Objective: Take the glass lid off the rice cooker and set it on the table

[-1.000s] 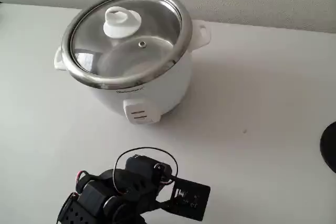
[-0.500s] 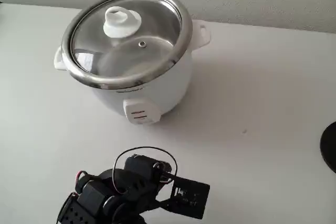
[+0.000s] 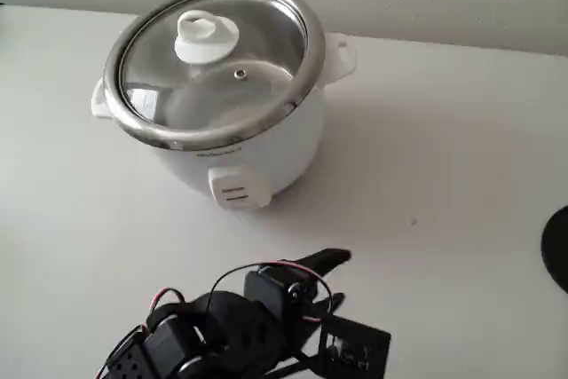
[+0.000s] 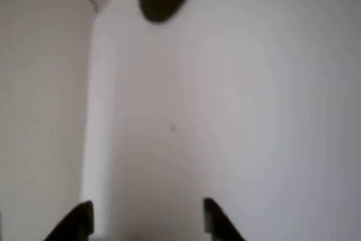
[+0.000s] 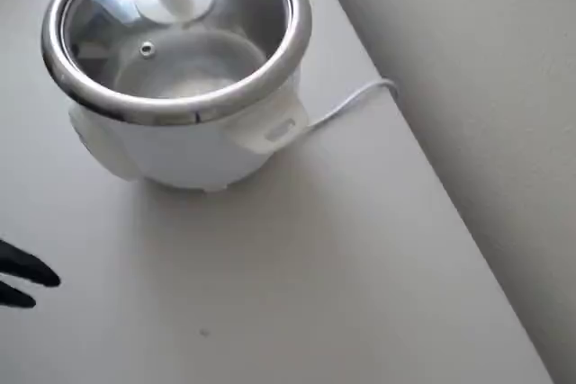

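We are at the very start of the approach: the glass lid (image 3: 213, 59) sits seated on the rice cooker (image 3: 240, 153), toward the far left of the worktop (image 3: 444, 175) in the fixed view, its white knob (image 3: 206, 35) upright at the centre and the small vent hole (image 3: 240, 75) just beside it. Our end effector (image 4: 148, 218) is low at the near edge, well apart from the cooker, and in the wrist view its two dark fingertips (image 4: 76, 221) stand apart with bare worktop between them, so we judge it open and holding nothing. It points toward the right of the scene, not at the cooker. Next, we think, the arm must swing toward the cooker, rise above the rim, and bring the fingers down either side of the knob before closing.
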